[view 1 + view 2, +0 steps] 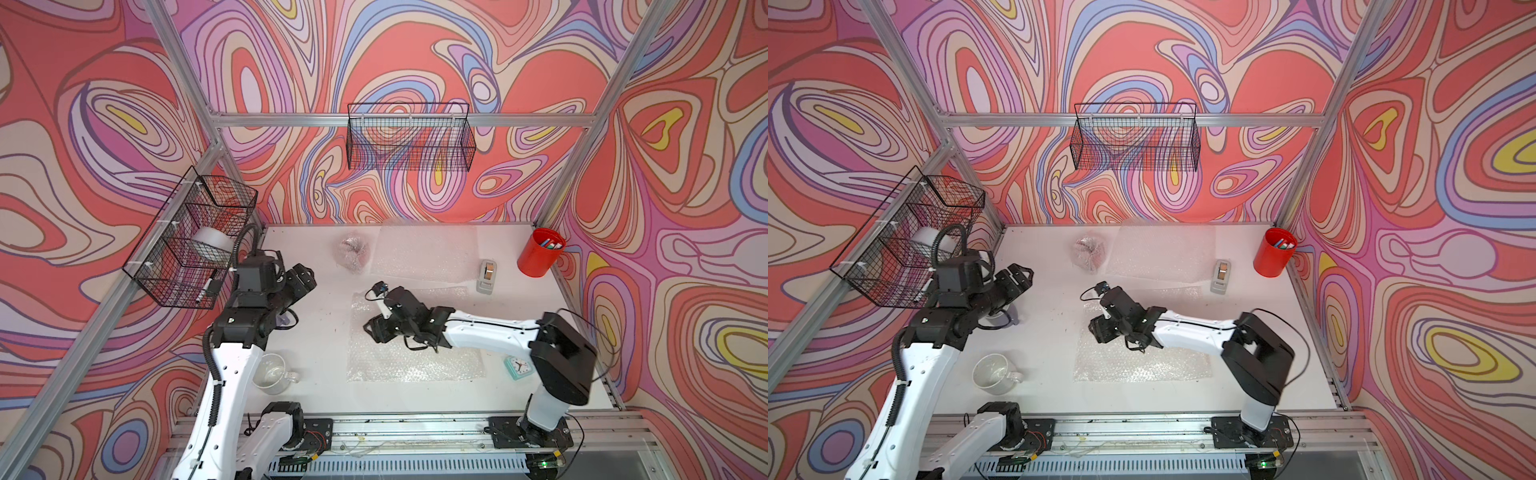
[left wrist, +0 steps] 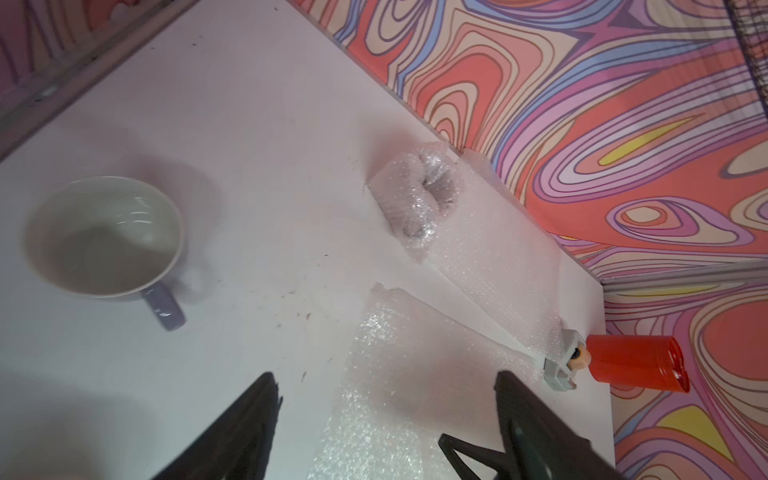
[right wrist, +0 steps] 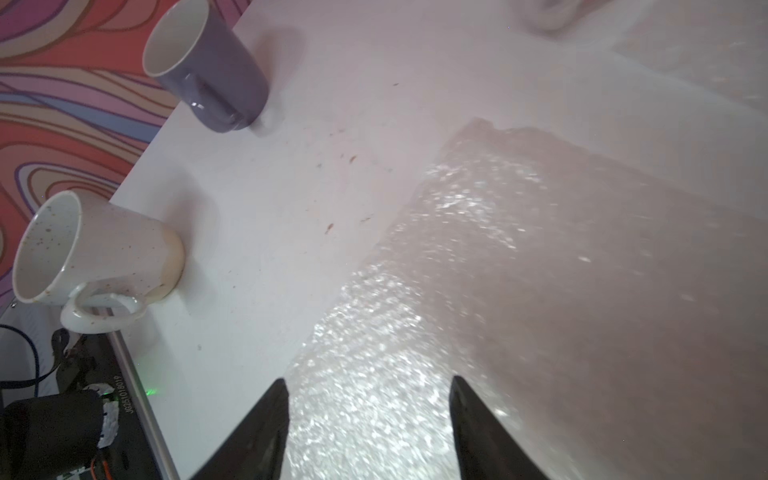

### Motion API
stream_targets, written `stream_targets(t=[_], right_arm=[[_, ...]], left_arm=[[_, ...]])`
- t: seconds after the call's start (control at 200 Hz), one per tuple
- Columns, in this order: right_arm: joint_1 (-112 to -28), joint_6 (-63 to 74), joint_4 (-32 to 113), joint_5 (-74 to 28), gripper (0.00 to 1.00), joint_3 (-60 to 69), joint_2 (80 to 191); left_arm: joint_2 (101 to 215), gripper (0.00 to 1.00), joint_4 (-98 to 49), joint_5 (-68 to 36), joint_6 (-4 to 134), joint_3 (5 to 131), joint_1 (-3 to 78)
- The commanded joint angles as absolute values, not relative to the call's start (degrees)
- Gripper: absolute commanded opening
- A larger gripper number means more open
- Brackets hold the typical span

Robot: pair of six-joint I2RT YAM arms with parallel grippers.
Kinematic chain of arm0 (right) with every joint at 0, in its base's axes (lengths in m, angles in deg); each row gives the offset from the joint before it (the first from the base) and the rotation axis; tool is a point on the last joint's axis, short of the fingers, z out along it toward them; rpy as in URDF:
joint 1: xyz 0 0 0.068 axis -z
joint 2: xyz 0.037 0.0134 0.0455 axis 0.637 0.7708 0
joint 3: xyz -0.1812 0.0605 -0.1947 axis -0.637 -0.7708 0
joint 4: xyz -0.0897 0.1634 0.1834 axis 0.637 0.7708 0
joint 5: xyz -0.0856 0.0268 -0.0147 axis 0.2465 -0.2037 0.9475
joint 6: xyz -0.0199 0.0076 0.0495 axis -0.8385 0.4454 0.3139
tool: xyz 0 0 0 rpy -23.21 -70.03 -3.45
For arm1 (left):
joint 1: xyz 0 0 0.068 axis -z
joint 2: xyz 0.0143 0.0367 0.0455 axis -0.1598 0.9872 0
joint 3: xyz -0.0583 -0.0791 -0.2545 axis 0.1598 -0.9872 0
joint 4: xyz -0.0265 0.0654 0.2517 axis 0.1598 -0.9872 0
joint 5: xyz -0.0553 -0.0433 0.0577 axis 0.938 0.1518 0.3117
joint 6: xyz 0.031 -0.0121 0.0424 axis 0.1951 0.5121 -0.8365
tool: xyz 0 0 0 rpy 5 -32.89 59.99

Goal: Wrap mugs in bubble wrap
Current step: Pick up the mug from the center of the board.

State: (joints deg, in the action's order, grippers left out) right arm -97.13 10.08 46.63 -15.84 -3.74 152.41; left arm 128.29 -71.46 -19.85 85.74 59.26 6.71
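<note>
Two bubble wrap sheets lie flat in both top views, one mid-table (image 1: 415,353) (image 1: 1142,361) and one at the back (image 1: 419,253). A mug wrapped in bubble wrap (image 1: 353,253) (image 2: 419,195) sits beside the back sheet. A purple mug (image 3: 212,70) (image 2: 104,237) stands under my left arm. A speckled white mug (image 3: 95,253) (image 1: 272,374) stands at the front left. My left gripper (image 1: 307,276) (image 2: 386,390) hangs open above the table, holding nothing. My right gripper (image 1: 372,328) (image 3: 368,386) is open over the left edge of the middle sheet (image 3: 540,291).
A tape dispenser (image 1: 486,276) and a red pen cup (image 1: 540,251) stand at the back right. A small green clock (image 1: 517,368) lies by the right arm. Wire baskets hang on the left wall (image 1: 195,241) and the back wall (image 1: 409,137).
</note>
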Motion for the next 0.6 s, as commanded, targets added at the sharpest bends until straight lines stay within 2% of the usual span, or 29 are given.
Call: stream_targets(t=[0.0,0.215,0.596], right_arm=[[-100.63,6.66,39.16,-20.31,0.67,3.88,160.88],[-103.55,3.54,39.65,-23.03,0.69,26.4,180.54],[-103.65,-0.48,47.91,-17.76,0.71,59.4,203.37]], left_arm=[[128.44,0.84,-82.85,-17.53,81.2,64.84,2.1],[129.92,0.84,-88.39,-19.27,78.77,75.59,1.0],[130.39,0.83,-89.7,-17.45,78.64,77.23,0.93]])
